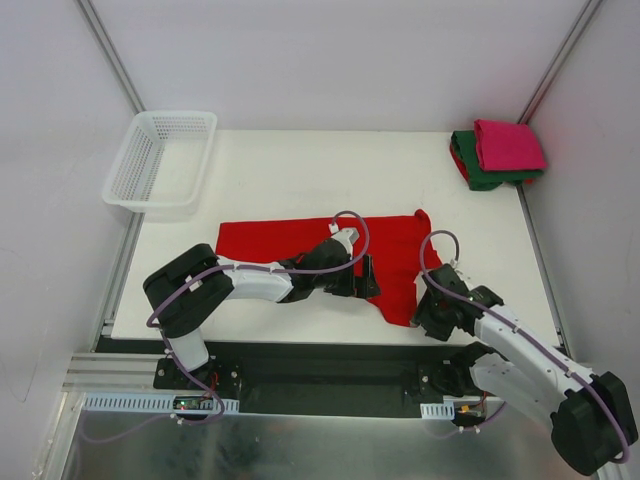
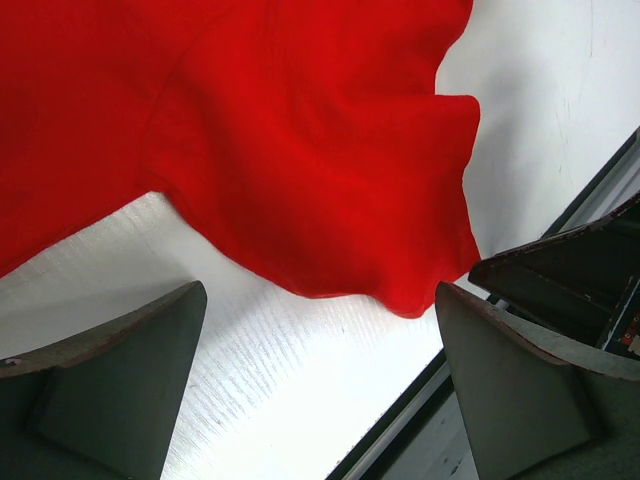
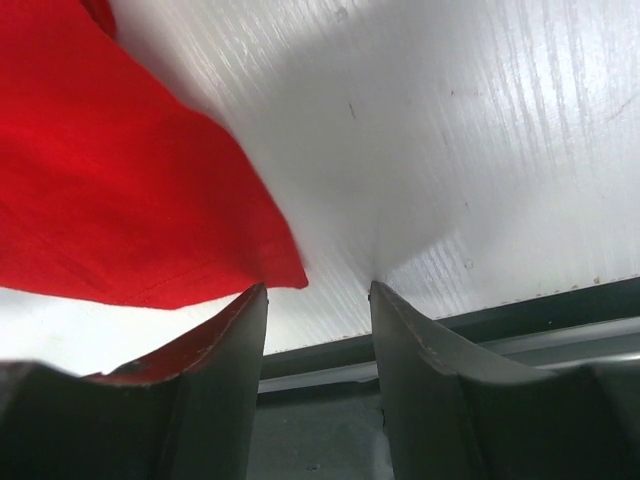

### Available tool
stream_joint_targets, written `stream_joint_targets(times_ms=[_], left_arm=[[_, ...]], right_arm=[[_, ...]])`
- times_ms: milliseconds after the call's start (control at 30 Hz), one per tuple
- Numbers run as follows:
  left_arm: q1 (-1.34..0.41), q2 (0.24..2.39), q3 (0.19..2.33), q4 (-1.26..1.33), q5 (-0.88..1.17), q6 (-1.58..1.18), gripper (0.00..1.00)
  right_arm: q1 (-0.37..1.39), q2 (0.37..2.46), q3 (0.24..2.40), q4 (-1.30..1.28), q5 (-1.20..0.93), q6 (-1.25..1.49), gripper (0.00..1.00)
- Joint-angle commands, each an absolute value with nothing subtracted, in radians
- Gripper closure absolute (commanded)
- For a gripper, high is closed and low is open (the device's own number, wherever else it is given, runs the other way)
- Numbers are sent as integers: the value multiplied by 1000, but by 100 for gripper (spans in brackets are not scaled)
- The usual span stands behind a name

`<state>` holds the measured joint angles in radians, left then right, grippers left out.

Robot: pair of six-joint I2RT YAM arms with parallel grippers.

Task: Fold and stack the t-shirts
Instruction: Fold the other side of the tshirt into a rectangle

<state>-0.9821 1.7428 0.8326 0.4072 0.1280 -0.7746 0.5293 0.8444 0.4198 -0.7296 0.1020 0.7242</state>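
A bright red t-shirt (image 1: 290,243) lies spread across the middle of the white table (image 1: 300,170). My left gripper (image 1: 368,277) hovers over its near hem, open wide, with only bare table between the fingers (image 2: 110,370); the red t-shirt's hem (image 2: 300,150) lies just beyond the tips. My right gripper (image 1: 424,300) sits low at the shirt's near right corner, jaws apart with nothing between them. That corner of the red t-shirt (image 3: 120,170) ends beside the left finger (image 3: 225,370). A folded magenta-pink t-shirt (image 1: 508,144) rests on a folded dark green t-shirt (image 1: 482,176) at the back right.
A white mesh basket (image 1: 160,160) stands at the back left corner. The table's near edge and a dark rail (image 3: 500,320) run right below the right gripper. Grey walls close in both sides.
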Motion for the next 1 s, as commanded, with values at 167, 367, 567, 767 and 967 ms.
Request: stream_joint_targets(times_ms=[167, 367, 567, 767, 967], left_arm=[[-991, 1733, 851, 402, 127, -775, 1], [-989, 1720, 830, 397, 117, -775, 1], [-989, 1707, 821, 396, 109, -775, 1], [-989, 1706, 822, 393, 107, -773, 1], [-988, 1703, 821, 390, 110, -770, 1]], right_arm=[[535, 962, 472, -678, 143, 718, 52], [535, 1003, 482, -652, 143, 712, 64], [537, 1022, 482, -635, 149, 709, 75], [535, 1049, 482, -589, 132, 707, 74], [537, 1046, 503, -591, 138, 698, 70]])
